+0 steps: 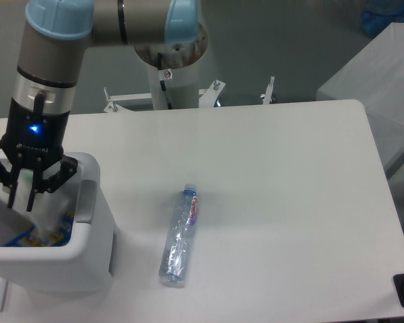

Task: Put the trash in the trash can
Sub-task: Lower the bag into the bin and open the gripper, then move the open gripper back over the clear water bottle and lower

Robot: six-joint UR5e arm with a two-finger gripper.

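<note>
Far left, over the bin [87, 235]: hand [21, 195] poised above the opening, fingers spread, nothing visibly gripped. Inside the bin, something pale over a blue-and-yellow packet [37, 233], probably the wrapper, too blurred to confirm. Right of the bin, out on the bench [289, 168]: bottle [180, 235] lying flat, well apart, untouched. Roughly halfway; bottle left to bin.
</note>
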